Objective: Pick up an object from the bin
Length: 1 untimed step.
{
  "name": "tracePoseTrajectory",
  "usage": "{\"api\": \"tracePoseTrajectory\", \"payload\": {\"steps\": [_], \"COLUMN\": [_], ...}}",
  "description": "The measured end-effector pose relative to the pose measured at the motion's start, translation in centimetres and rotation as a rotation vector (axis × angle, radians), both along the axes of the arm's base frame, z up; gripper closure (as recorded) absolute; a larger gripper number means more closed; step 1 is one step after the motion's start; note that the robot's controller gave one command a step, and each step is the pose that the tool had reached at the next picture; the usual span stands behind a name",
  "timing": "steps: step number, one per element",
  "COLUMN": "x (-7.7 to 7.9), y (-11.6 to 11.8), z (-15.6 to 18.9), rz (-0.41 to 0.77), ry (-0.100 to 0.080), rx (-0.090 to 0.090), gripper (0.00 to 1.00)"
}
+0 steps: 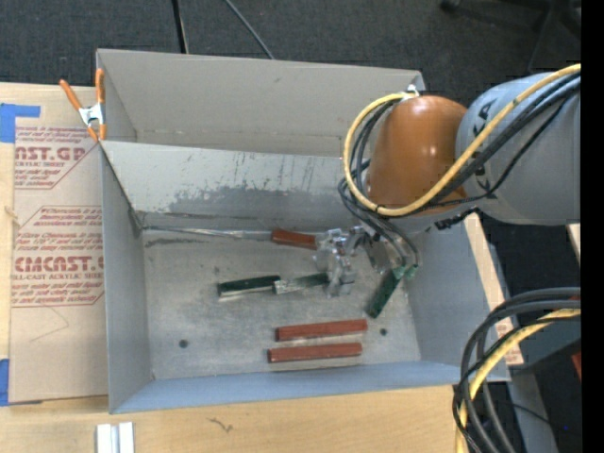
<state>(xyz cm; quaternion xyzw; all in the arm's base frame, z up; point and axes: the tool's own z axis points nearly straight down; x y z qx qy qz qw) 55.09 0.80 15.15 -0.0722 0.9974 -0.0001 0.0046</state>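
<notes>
Red-brown flat bars [321, 329]: two, parallel, by front wall.
Dark green sticks: two; mid-floor stick [247, 288] lying flat, right stick [382, 295] tilted.
Tool [338, 260]: low over mid-floor stick's right end; opening cannot tell.
Orange-handled metal rod [294, 239]: one, behind tool.
Arm [528, 149]: in from right, wrist bent down.

You've got five loose things in the bin [123, 253], in three kinds. Two are reddish-brown bars: the upper bar [321, 329] and the lower bar [314, 352]. Two are dark green pieces — a green-handled tool [248, 287] lying flat and a green stick [381, 296] at a slant. One is a long metal rod with an orange-red handle [293, 239].
</notes>
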Motion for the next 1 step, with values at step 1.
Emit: {"api": "tracePoseTrajectory", "payload": {"steps": [1], "x": [0.51], "y": [1.94], "z": [9.74], "rz": [0.014], "ry": [-0.003], "rx": [0.000], "gripper": [1.00]}}
